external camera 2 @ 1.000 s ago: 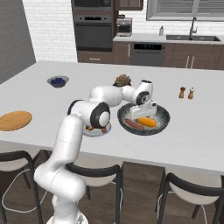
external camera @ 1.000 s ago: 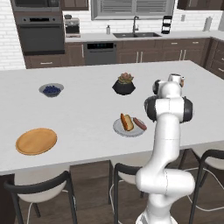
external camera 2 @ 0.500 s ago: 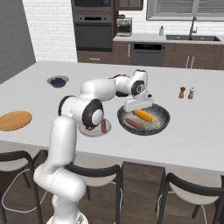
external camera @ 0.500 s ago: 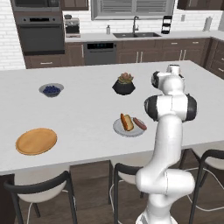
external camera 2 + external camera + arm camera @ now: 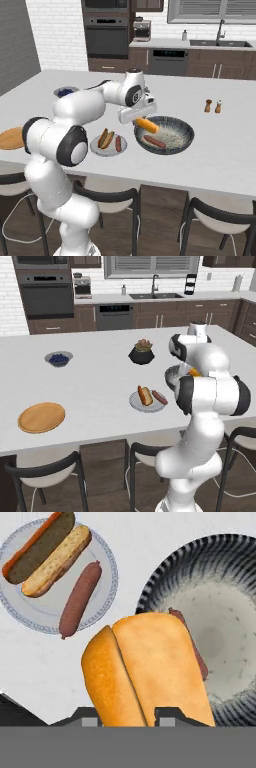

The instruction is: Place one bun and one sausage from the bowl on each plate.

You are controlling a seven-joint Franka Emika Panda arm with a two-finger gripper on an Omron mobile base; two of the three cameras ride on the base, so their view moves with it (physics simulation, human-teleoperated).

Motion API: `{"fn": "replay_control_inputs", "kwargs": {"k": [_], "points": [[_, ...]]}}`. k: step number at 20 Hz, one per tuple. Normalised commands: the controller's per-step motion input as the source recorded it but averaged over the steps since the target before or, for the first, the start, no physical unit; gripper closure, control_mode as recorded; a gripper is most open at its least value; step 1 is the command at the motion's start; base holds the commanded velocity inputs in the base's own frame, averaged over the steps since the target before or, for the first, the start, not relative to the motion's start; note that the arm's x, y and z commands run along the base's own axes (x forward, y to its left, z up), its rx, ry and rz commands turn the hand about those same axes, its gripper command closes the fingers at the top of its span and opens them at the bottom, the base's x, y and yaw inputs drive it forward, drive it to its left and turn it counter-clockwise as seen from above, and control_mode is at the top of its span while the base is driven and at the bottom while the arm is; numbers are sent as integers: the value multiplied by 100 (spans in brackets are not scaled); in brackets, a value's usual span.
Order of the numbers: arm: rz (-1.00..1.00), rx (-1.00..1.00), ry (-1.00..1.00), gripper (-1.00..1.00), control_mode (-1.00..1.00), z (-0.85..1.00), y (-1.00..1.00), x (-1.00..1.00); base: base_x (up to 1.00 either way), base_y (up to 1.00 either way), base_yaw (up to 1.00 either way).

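My gripper (image 5: pixel 141 120) is shut on a golden bun (image 5: pixel 148 124), held just above the left rim of the dark grey bowl (image 5: pixel 175 131). The held bun (image 5: pixel 145 672) looms large in the hand view, between the finger tips (image 5: pixel 167 714). One sausage (image 5: pixel 154 141) lies in the bowl (image 5: pixel 225 617), partly hidden behind the bun in the hand view. The light grey plate (image 5: pixel 108 149) carries a bun (image 5: pixel 105 137) and a sausage (image 5: pixel 118 144); in the hand view this plate (image 5: pixel 35 609) lies at the upper left. The orange-tan plate (image 5: pixel 41 417) lies bare at the far left.
A small bowl of blue berries (image 5: pixel 58 359) and a black plant pot (image 5: pixel 141 352) stand further back on the white counter. Salt and pepper shakers (image 5: pixel 213 106) stand right of the bowl. Stools line the counter's near edge.
The gripper has shut on a bun in the bowl and lifted it up and toward the bowl's left rim.
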Motion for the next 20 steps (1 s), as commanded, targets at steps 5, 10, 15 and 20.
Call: {"fn": "replay_control_inputs", "kwargs": {"k": [5, 10, 15, 20], "points": [[3, 0, -6, 100, -100, 67, 89, -100, 0, 0, 0], [7, -1, 1, 100, -100, 28, 71, -100, 0, 0, 0], [0, 5, 6, 100, -100, -4, -1, -84, 0, 0, 0], [-1, 3, 0, 100, -100, -2, -12, -13, 0, 0, 0]]}}
